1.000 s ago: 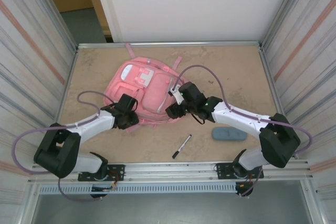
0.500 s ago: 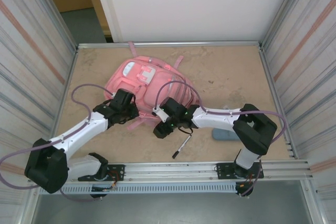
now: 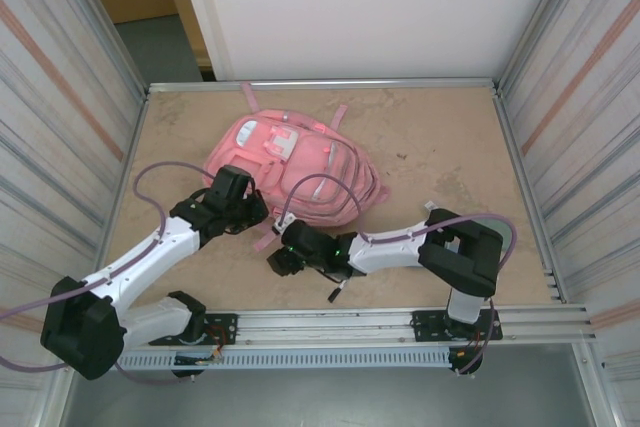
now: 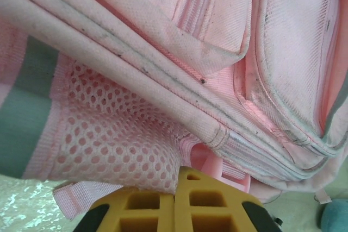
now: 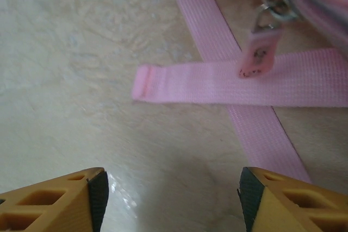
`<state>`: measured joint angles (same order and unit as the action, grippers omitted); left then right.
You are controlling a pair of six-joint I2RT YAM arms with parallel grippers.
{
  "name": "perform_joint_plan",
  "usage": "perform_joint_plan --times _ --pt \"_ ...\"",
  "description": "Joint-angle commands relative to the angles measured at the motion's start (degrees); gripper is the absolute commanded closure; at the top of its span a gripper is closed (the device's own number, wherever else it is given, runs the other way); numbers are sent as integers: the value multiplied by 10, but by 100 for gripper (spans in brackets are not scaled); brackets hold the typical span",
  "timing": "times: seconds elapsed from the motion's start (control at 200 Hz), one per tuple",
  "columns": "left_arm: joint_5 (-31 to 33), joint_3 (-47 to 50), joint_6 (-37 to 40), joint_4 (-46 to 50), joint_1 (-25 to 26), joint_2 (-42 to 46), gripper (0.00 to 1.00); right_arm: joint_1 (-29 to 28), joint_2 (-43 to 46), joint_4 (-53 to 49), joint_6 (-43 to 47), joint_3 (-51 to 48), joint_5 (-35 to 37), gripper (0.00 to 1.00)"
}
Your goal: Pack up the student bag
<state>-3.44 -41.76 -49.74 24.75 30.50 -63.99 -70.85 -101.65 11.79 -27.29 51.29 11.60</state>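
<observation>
1. The large pink fabric backpack (image 3: 305, 162) lies toward 11 o'clock on the table (image 3: 440, 147); left gripper (image 3: 247, 209) at its 8, right gripper (image 3: 277, 260) at 6.
2. Left gripper (image 4: 174, 205) closed beside pink mesh pocket (image 4: 109, 134); verify fabric is caught.
3. Right gripper (image 5: 171, 186) open; pink webbing strap (image 5: 217, 82) at 12: advance, then close.

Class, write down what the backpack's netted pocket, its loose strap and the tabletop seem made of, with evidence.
Netted pocket on the student bag: likely synthetic mesh, matte pink; open holes show.
Strap: woven webbing, probably nylon or polyester; fine ribbed weave, folded end.
Tabletop: hard, slightly glossy, mottled beige, perhaps laminate or stone; glare near the camera.
</observation>
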Motion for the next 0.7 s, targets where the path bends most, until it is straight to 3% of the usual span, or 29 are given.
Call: perform_joint_plan --times 0.0,0.08,0.205,0.356,0.461,0.646,0.697 --pt "-27 -11 -10 -58 5 2 100 -4 -27 -15 -101 32 138 37" --pt "-28 -22 -4 -49 4 -1 100 4 -25 -13 -121 27 177 40" --pt "-23 -33 1 -26 5 5 100 18 -41 -44 -153 54 207 34" --pt "-37 -21 -15 -37 5 1 100 25 -70 -20 -139 84 182 37" --pt "-48 -12 -20 -49 5 -4 100 34 -87 -45 -152 121 139 57" --pt "-53 3 -28 -54 1 -7 100 32 -75 -72 -152 127 171 88" --pt "-48 6 -28 -54 0 -5 100 32 -66 -78 -155 122 173 93"
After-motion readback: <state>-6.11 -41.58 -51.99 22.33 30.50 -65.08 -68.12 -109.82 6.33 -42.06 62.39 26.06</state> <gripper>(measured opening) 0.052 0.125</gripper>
